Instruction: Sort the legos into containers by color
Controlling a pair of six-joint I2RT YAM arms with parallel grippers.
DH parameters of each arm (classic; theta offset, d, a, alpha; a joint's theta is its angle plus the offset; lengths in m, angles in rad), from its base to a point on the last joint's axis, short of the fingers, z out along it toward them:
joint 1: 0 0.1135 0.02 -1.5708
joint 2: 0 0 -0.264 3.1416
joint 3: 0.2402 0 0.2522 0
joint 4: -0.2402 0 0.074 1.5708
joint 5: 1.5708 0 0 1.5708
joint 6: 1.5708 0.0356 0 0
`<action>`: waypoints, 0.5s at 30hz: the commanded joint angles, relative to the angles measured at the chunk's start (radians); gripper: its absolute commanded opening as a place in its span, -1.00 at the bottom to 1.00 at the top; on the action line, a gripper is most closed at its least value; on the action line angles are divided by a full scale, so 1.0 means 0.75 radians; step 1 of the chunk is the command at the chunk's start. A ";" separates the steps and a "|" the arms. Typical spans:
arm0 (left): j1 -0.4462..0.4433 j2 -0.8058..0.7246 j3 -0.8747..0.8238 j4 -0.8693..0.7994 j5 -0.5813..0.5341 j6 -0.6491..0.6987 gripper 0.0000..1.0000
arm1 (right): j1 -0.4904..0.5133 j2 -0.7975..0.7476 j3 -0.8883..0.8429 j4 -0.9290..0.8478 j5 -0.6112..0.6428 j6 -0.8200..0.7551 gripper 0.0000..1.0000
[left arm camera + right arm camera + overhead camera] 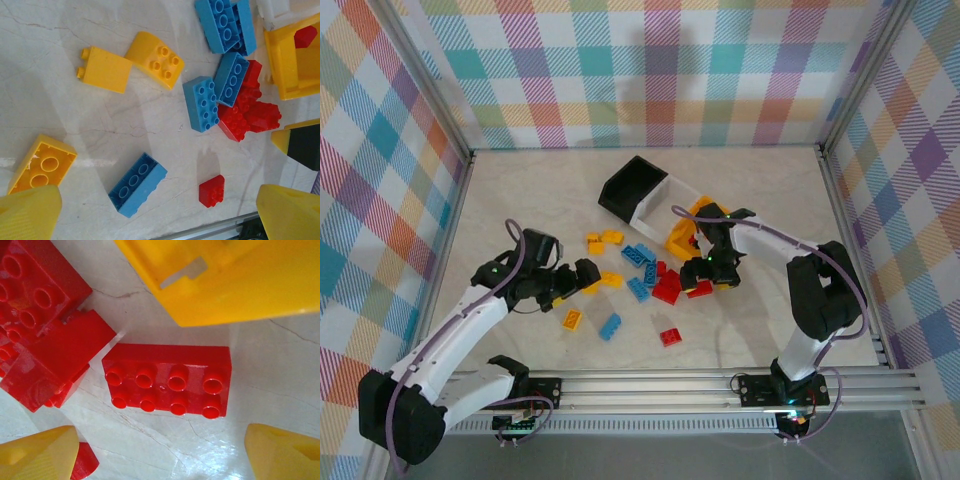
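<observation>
The joined bins lie at mid-table: black bin, white bin, yellow-orange bin. Loose legos are scattered in front of them. My left gripper is open above the table; a light blue brick and a small red brick lie on the table between its yellow fingertips, and a yellow brick lies by the left one. My right gripper is open, low over a red eight-stud brick beside the yellow-orange bin.
A red pile, blue bricks and yellow bricks crowd the space between the grippers. One red brick lies inside the yellow-orange bin. Metal rails bound the near edge; checked walls enclose the table.
</observation>
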 commanded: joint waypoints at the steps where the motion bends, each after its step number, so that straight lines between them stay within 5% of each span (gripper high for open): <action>1: -0.006 -0.040 -0.029 -0.010 -0.017 -0.035 1.00 | 0.016 -0.004 -0.027 0.015 -0.041 -0.029 0.70; 15: -0.007 -0.057 -0.024 -0.053 -0.025 -0.031 1.00 | 0.070 0.055 -0.110 0.126 0.160 -0.045 0.56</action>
